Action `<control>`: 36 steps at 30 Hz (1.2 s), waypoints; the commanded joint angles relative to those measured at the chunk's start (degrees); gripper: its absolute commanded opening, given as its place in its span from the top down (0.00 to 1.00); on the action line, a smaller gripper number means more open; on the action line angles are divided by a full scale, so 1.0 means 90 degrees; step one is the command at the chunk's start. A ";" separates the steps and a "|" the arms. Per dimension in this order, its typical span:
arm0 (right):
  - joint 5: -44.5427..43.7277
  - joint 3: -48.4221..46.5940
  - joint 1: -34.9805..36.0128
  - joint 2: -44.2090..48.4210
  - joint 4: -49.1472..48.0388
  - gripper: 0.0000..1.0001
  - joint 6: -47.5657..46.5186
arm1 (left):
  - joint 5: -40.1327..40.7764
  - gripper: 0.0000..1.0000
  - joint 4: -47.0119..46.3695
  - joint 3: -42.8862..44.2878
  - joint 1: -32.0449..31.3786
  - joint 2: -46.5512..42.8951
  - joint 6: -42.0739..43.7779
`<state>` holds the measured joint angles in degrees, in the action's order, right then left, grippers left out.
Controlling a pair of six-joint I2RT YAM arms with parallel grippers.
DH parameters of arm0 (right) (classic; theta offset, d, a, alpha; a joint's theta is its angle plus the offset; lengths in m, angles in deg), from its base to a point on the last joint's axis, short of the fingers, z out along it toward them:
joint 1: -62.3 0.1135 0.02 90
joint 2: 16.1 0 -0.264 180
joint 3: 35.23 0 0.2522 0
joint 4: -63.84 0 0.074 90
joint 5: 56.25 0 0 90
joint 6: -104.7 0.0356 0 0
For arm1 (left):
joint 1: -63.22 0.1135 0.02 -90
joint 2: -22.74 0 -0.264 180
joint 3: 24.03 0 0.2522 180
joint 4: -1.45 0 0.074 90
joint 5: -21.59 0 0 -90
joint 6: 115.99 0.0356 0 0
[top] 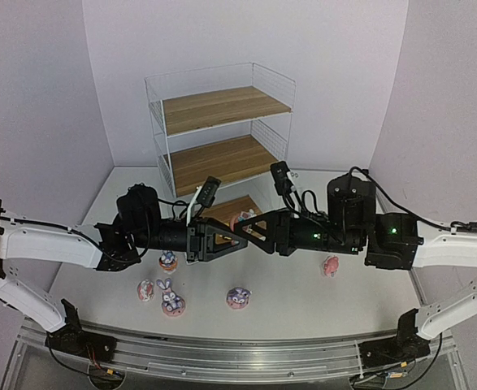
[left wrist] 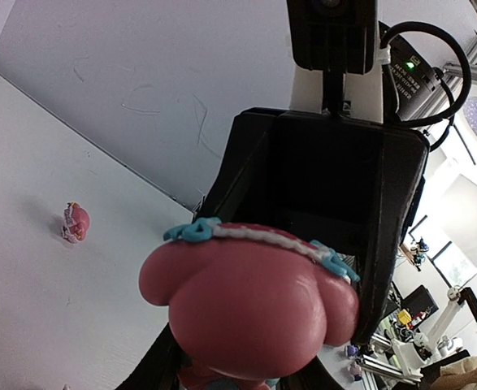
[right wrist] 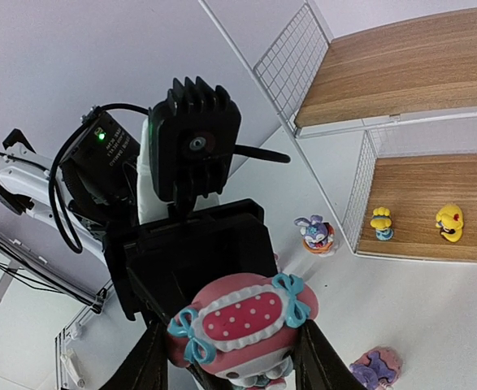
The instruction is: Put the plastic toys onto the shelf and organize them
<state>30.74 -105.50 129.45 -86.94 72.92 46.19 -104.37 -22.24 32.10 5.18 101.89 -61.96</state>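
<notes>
A pink round toy with a red dotted patch and teal bows hangs above the table between both grippers. It fills the left wrist view and sits in the right wrist view. My left gripper is shut on it, at the fingertips. My right gripper faces the left one, and its fingertips press the toy's sides. The white wire shelf stands behind. Its bottom board holds two yellow toys and a white one at the frame edge.
Toys stand on the table: a bunny, a pink one, a small one, a purple one and a pink one. A bunny stands near the shelf's corner.
</notes>
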 commanded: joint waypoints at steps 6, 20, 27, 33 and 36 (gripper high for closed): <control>-0.0072 -0.0083 0.0029 0.0164 -0.0446 0.82 -0.0030 | -0.0047 1.00 0.0324 0.0466 -0.0094 -0.0137 0.0231; -0.0580 -0.0030 0.0024 0.0406 -0.0476 0.99 0.0002 | 0.0071 0.28 0.0717 0.0372 -0.0094 -0.0524 0.0473; -0.1649 -0.0077 0.0029 0.0563 -0.0476 1.00 -0.0449 | 0.0668 0.01 0.1567 0.0250 -0.0094 -0.1063 0.0770; -0.2949 -0.0655 -0.0287 -0.0075 -0.0515 0.99 -0.1999 | 0.2983 0.01 0.4000 0.0328 -0.0094 -0.2207 0.0516; -0.2828 -0.0942 -0.0707 -0.0565 -0.0783 1.00 -0.2487 | 0.4015 0.00 0.4977 0.0223 -0.0094 -0.2891 0.0174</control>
<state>10.11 -108.92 127.26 -87.46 71.09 33.40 -84.74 6.97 33.58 4.37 83.17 -57.14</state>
